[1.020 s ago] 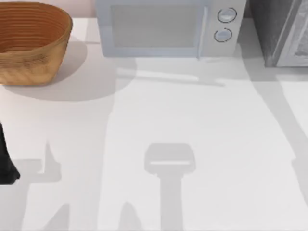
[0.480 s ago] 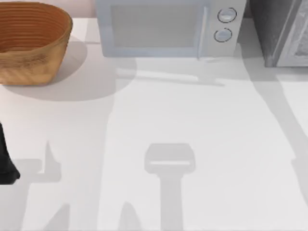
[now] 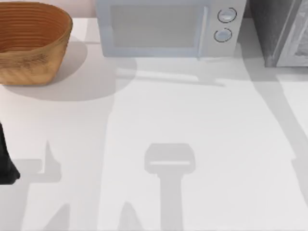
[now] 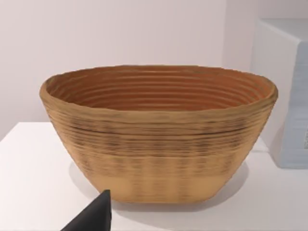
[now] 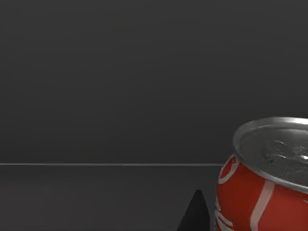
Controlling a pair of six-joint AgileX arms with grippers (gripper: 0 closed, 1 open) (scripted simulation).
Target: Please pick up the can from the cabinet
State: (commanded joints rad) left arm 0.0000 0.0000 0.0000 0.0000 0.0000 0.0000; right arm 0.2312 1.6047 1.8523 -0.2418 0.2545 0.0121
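The can (image 5: pixel 262 183) is red with white stripes and a silver top. It stands upright on a dark floor, inside a dark grey space seen in the right wrist view. A dark tip of my right gripper (image 5: pixel 195 214) pokes in just beside the can, apart from it. The cabinet (image 3: pixel 273 29), dark grey and speckled with a light grey door panel (image 3: pixel 299 43), stands at the table's back right corner. My left arm (image 3: pixel 5 161) is parked at the table's left edge, and a tip of its gripper (image 4: pixel 94 216) faces the basket.
A woven brown basket (image 3: pixel 31 41) sits at the back left. A pale microwave (image 3: pixel 163 26) with two round knobs (image 3: pixel 226 15) stands at the back middle. Arm shadows lie across the white table (image 3: pixel 202 120).
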